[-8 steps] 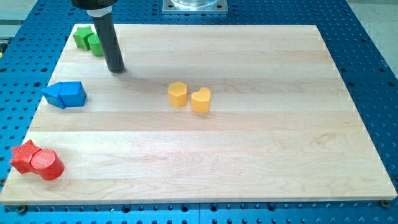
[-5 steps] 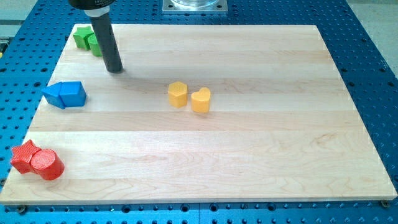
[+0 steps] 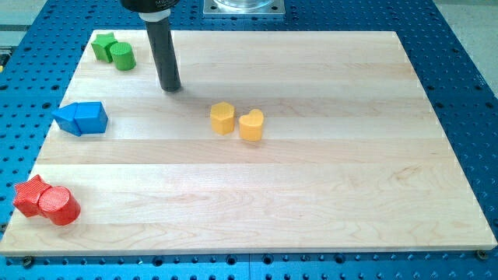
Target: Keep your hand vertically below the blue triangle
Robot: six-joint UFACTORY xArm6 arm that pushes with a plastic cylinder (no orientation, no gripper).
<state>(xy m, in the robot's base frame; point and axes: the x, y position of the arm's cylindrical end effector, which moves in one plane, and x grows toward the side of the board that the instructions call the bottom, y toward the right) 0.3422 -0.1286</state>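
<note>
Two blue blocks sit together at the view's left: one with a pointed left end, which may be the triangle, touching a blue cube-like block. My tip rests on the wooden board, up and to the right of the blue pair, about a hand's width away. It touches no block.
Two green blocks stand at the top left corner. A yellow hexagon-like block and a yellow heart sit near the middle. A red star and red cylinder lie at the bottom left.
My tip has moved to the right, away from the green blocks, which now show in full. No block has moved.
</note>
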